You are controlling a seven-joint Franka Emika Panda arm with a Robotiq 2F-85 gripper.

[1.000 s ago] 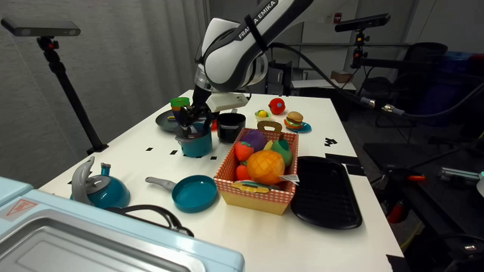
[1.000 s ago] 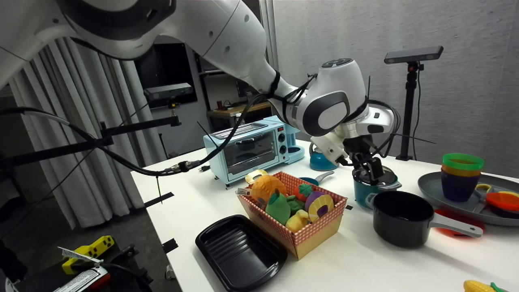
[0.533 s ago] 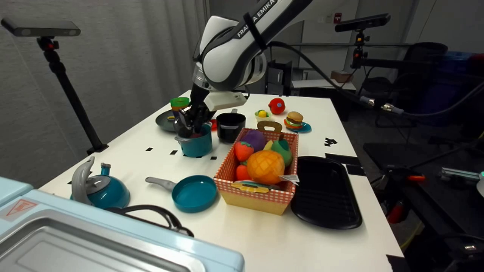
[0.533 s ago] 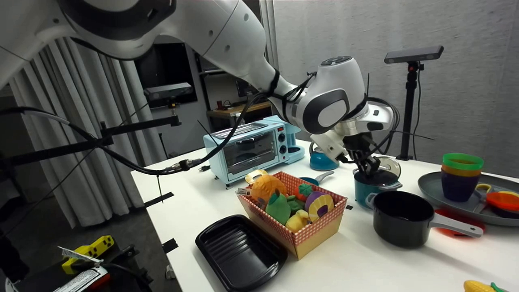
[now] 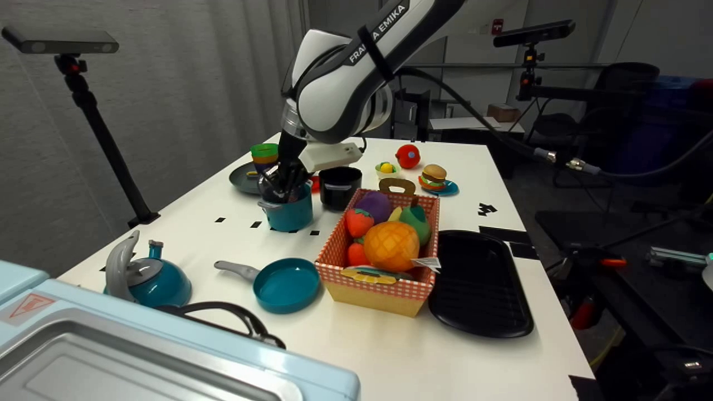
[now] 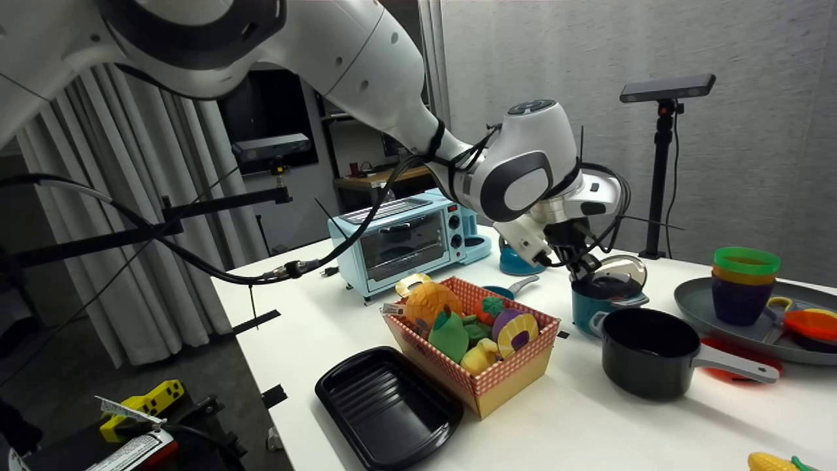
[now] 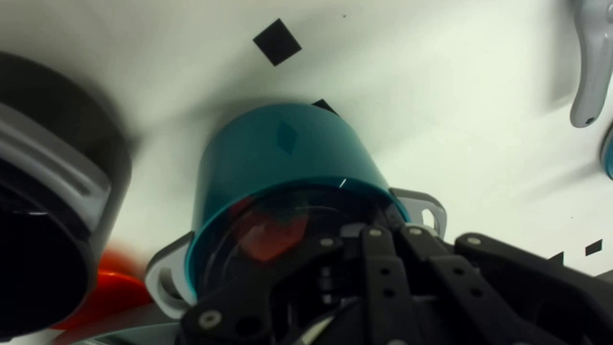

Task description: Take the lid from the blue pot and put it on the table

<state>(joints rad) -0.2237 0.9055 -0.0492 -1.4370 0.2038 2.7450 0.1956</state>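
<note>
The blue pot (image 6: 592, 313) stands upright on the white table (image 6: 588, 418). Its lid (image 6: 629, 267), clear with a pale rim, is tipped steeply up at the far side of the pot's mouth, its lower part hidden. My gripper (image 6: 580, 275) is right over the mouth; in an exterior view the gripper (image 5: 288, 192) partly covers the lid. In the wrist view the gripper (image 7: 390, 227) has its fingers together at the rim of the blue pot (image 7: 292, 143), and nothing shows between them. The lid's knob is hidden, and whether the fingers touch the lid cannot be told.
A black pot (image 6: 644, 376) with a grey handle stands close beside the blue pot. Around them are a fruit basket (image 6: 516, 392), a black tray (image 6: 392, 409), a dark plate (image 6: 693, 307) with stacked cups, a blue pan (image 5: 287, 285) and a kettle (image 5: 161, 281). Something red (image 7: 275, 235) shows inside the blue pot.
The lid has gone from lying about flat on the pot to tilted up. My jaws have closed, and the gripper has shifted slightly towards the toy oven in the last half second.
</note>
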